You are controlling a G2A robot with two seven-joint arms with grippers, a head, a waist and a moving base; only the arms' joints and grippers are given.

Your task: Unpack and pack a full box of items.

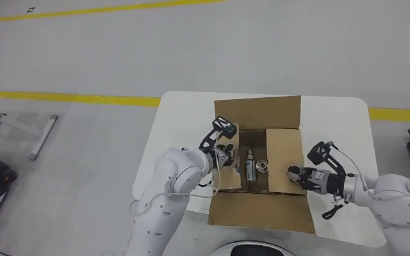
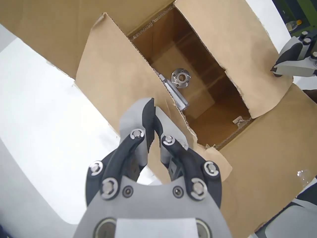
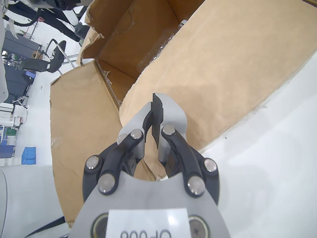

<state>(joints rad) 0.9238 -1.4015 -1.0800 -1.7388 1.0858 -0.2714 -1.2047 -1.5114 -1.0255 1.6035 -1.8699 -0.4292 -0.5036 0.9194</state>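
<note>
Cardboard box (image 1: pixel 259 214) stands on the white table (image 1: pixel 179 128) with its far and near flaps folded outward, its left and right flaps folded inward and its mouth open to the top view. The far flap (image 1: pixel 256 112) and near flap (image 1: pixel 282 221) lie flat, or nearly so, on the table. The left flap (image 2: pixel 111 75) and right flap (image 1: pixel 283 160) slope over the sides of the opening.

Contents observed on the box floor are two items. A round metal ring (image 2: pixel 180 77) with a centre hole and small bolt holes lies flat. A slim grey bottle (image 1: pixel 249 165) lies on its side just beside it. In the left wrist view the bottle is partly hidden under the edge of the left flap.

Left gripper (image 2: pixel 151 104) is at the inner edge of the left flap, over the box's left side. Its fingers are drawn together with only a thin slit between the dark pads. Whether cardboard is pinched between them cannot be told.

Right gripper (image 3: pixel 156 100) is over the right flap, near that flap's outer part, with its pads pressed together at the tips. It cannot be told whether it touches the flap. The two grippers are well apart, with the open box mouth between them.
</note>
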